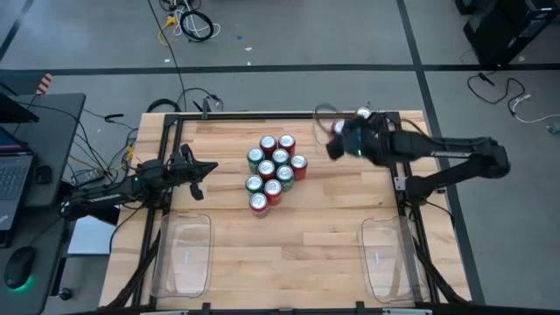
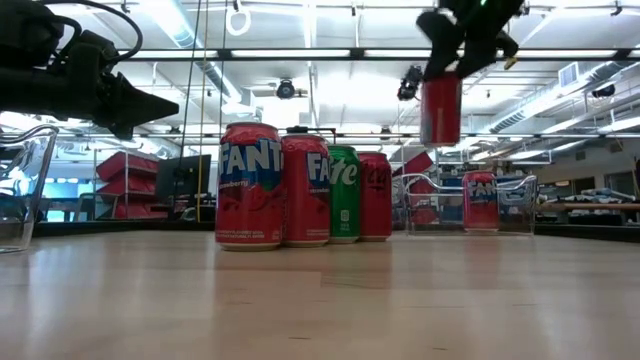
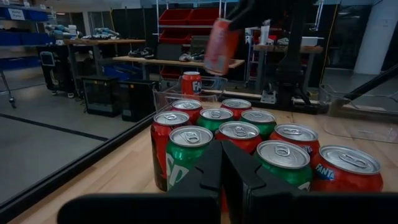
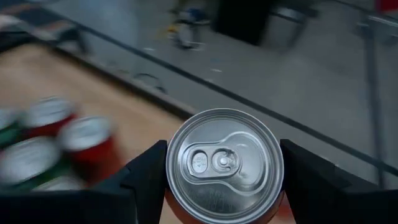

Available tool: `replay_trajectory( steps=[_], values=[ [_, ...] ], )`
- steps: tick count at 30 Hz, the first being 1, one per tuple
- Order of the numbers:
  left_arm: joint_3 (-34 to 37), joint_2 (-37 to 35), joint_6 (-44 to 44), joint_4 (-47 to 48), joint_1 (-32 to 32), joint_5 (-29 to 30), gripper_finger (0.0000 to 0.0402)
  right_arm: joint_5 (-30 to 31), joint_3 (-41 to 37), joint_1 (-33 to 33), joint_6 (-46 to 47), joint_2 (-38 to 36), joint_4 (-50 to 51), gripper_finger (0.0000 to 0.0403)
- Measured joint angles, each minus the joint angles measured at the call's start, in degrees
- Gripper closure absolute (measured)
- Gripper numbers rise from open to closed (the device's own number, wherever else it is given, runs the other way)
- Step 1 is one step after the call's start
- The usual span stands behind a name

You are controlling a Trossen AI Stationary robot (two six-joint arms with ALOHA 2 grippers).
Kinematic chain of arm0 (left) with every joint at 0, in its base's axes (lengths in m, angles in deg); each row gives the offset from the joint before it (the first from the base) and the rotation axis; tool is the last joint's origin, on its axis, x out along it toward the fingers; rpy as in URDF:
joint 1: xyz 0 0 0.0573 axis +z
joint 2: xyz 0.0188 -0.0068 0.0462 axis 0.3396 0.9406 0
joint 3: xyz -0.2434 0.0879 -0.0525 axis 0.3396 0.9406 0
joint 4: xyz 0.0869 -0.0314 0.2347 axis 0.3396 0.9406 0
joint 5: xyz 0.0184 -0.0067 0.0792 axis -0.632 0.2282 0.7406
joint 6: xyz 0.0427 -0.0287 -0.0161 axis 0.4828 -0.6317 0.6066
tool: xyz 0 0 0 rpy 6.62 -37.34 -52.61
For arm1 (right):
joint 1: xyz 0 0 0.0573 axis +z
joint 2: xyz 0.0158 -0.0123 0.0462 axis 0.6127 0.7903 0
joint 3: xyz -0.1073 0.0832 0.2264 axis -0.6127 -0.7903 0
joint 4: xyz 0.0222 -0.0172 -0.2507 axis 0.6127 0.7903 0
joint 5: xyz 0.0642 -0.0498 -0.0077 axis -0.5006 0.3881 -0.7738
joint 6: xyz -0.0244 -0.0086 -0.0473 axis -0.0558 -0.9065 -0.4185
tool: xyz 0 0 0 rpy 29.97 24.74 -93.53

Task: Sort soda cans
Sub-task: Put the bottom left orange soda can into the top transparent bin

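Several red and green soda cans (image 1: 273,171) stand upright in a tight cluster mid-table, also seen in the low view (image 2: 300,185) and the left wrist view (image 3: 249,143). My right gripper (image 1: 337,144) hangs high over the table's far right part, shut on a red can (image 2: 441,108). One more red can (image 2: 480,200) stands inside a clear bin (image 1: 328,118) at the far edge. My left gripper (image 3: 221,174) is shut and hovers level, left of the cluster, touching nothing. My right gripper (image 4: 224,180) pinches the red can at its upper end (image 4: 177,180), one finger (image 4: 146,177) on each side just below the silver top. The fingers come in at a slant, nearer level than straight down. The can hangs below them, lifted clear of the table and slightly tilted (image 3: 221,37).
Two clear plastic bins lie at the near edge, one left (image 1: 184,254) and one right (image 1: 385,254). Bare wood lies between them and in front of the cluster. Cables and a laptop desk sit beyond the table's left edge.
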Motion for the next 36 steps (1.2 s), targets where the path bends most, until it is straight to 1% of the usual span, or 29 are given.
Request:
replay_trajectory(
  steps=[4, 7, 9, 13, 20, 24, 31, 36],
  values=[
    [0.00, -0.01, 0.07, -0.02, 0.00, 0.00, 0.0394, -2.84, -0.01, -9.71, -3.99, 2.63, -2.99, 0.0153],
    [0.00, 0.00, 0.09, -0.02, 0.01, 0.02, 0.0394, -7.00, -0.01, -15.66, -6.31, 5.33, -7.17, 0.0153],
    [0.00, -0.01, 0.09, -0.02, 0.00, 0.04, 0.0394, -9.26, -0.01, -18.57, -7.35, 7.73, -8.85, 0.0153],
    [0.00, 0.01, 0.11, -0.02, 0.00, 0.07, 0.0394, -10.53, -0.03, -22.49, -7.87, 12.17, -12.24, 0.0153],
    [0.00, 0.01, 0.17, -0.04, 0.00, 0.07, 0.0394, -11.31, -0.03, -25.89, -6.96, 17.79, -16.86, 0.0153],
    [0.00, 0.01, 0.22, -0.04, 0.02, 0.07, 0.0394, -12.69, -0.03, -27.17, -6.93, 20.29, -17.75, 0.0153],
    [0.00, 0.01, 0.24, -0.04, 0.01, 0.07, 0.0394, -12.52, -0.03, -28.59, -6.91, 23.18, -17.74, 0.0153],
    [0.00, -0.01, 0.24, -0.04, 0.00, 0.07, 0.0394, -12.81, -1.49, -29.30, -5.86, 23.25, -19.13, 0.0153]
  ],
)
